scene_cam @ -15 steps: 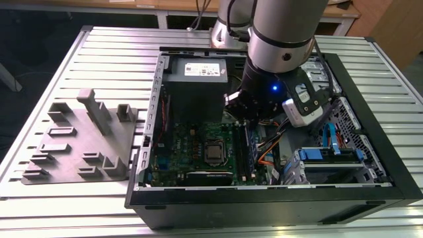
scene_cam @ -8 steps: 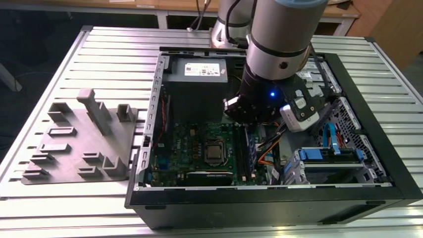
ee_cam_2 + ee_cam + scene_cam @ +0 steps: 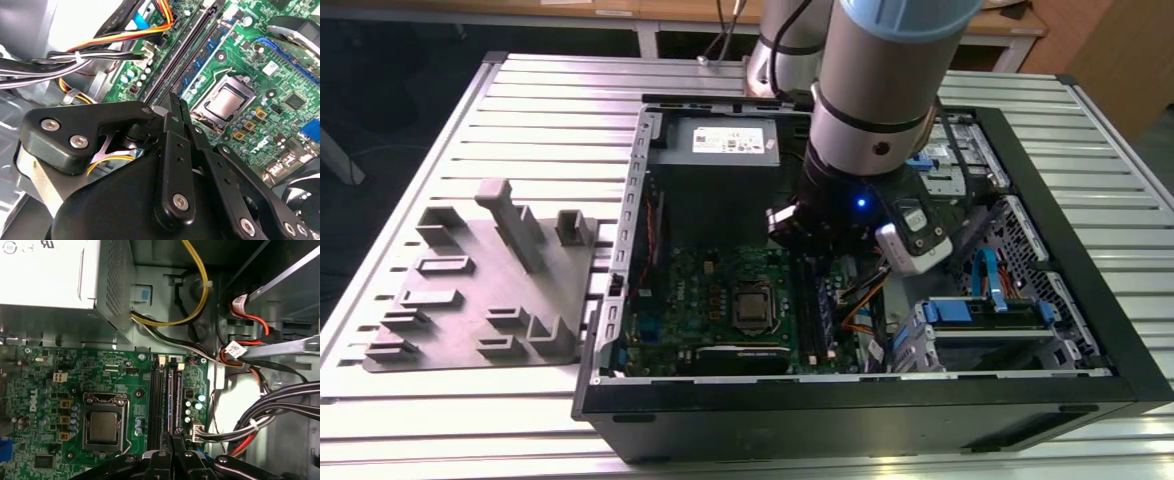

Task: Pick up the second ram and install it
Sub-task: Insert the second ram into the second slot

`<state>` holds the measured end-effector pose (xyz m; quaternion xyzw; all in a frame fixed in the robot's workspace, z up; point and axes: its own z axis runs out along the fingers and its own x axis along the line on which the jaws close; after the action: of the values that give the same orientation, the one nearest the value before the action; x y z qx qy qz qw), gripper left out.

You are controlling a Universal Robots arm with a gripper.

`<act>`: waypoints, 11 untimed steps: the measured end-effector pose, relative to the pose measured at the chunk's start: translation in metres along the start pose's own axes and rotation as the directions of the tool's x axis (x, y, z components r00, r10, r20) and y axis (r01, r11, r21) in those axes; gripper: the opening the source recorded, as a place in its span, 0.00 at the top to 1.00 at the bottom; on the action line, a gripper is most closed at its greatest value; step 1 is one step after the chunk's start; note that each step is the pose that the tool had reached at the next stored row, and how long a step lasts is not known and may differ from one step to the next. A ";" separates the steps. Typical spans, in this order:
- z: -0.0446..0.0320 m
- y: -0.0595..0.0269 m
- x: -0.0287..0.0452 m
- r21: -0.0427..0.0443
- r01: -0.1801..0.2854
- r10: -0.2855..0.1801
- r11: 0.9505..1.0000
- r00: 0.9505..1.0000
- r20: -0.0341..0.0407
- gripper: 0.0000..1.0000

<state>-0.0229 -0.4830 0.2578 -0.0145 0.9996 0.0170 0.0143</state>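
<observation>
My gripper [image 3: 173, 102] is down inside the case with its jaws drawn together, no gap showing between them in both wrist views; the tips sit at the near end of the second ram [image 3: 205, 59]. The ram stands in a slot just beside the processor socket [image 3: 225, 102], on the side of the socket that faces the cable bundle [image 3: 100, 60]; I do not pinch its top edge but at most bear on it, and I cannot tell whether it is fully seated.

The risks as I judge them: force at one end alone could tip the strip, leaving the end farther from me riding high and its latch unclosed; my tips rest on a very narrow edge and could slide off toward the socket or onto the small capacitors [image 3: 132, 80] on the cable side; the cables lie near my linkage, on the side away from the socket, and could snag it.
</observation>
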 end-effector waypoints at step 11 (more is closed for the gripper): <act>0.0153 -0.0003 0.0078 0.000 0.000 0.000 1.000 1.000 0.000 0.91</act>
<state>-0.0303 -0.4830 0.2423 -0.0145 0.9996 0.0170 0.0143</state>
